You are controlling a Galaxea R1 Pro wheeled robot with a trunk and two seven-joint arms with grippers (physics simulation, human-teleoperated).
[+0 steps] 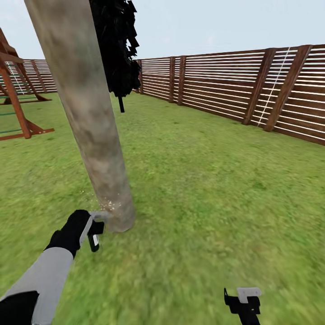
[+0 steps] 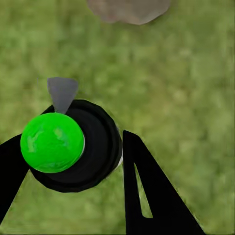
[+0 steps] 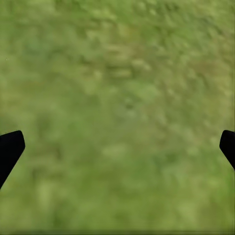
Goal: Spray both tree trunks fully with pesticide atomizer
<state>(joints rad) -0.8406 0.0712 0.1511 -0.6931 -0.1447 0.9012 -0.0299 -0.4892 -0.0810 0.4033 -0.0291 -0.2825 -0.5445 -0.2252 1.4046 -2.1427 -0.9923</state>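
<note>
The lawn [image 1: 216, 180] covers the ground and is bounded by a reddish-brown horizontal-slat fence [image 1: 234, 85] on the far side of the tree trunk. The tree trunk [image 1: 88, 113], a thick pale grey-brown column with blotchy bark, rises from the grass at a lean and looks narrower toward its base. Behind the trunk stands a near-black narrow tree [image 1: 118, 49] on a thin stem. A red-brown wooden play frame [image 1: 16, 97] stands on the lawn well apart from the trunk, on the robot's left side of it. The left arm [image 1: 43, 280], grey-sleeved with a black wrist, reaches toward the trunk base. The left end effector [image 1: 92, 230] is pinching the pesticide atomizer [image 2: 73, 147], which is held just beside the trunk base; in the left wrist view the atomizer appears as a dark round body with a bright green dome on it and a grey nozzle tip [image 2: 61, 92], seated between the two black fingers [image 2: 147, 191]. Fine white specks of pesticide [image 1: 108, 204] lie on the lowest part of the trunk, near the atomizer. The right end effector [image 1: 243, 303] hangs over bare grass well apart from the trunk, its fingers [image 3: 11, 149] spread wide with nothing between them.
</note>
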